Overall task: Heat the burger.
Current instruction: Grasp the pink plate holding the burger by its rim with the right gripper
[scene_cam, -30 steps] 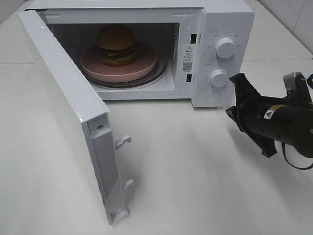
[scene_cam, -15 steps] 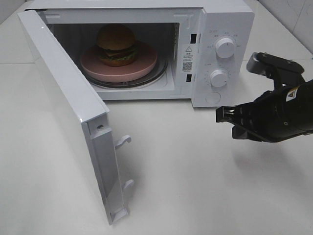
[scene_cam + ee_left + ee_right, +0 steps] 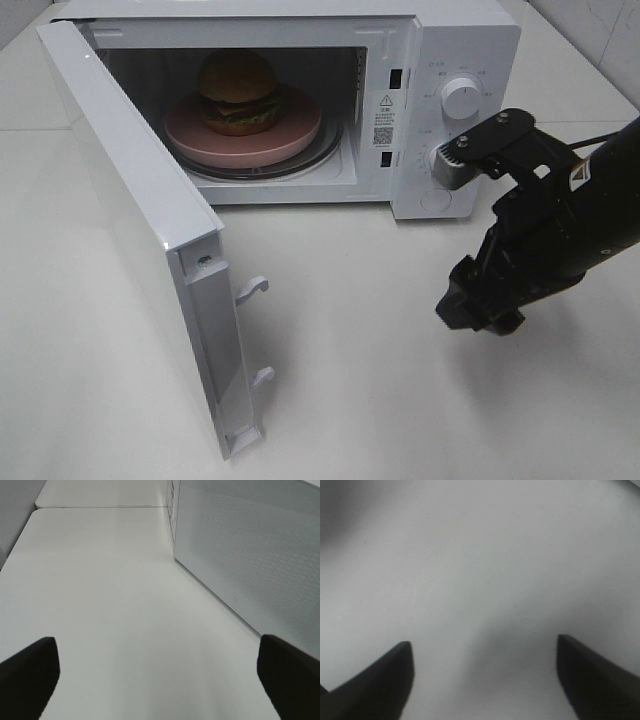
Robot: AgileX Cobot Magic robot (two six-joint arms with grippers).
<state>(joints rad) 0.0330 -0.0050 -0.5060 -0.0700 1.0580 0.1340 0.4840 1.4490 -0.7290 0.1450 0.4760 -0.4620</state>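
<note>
Pointing downward; right claw spread

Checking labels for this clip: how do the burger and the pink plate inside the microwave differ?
The burger is narrower and taller, with a domed top; the pink plate is wider and flat. The burger is golden-brown with a dark, green-edged filling; the plate is plain pink. The burger sits on the plate; the plate rests on the glass turntable. Both are round and inside the open microwave.

R gripper jaws spread wide over blurry white table w/ soft shadow.
</note>
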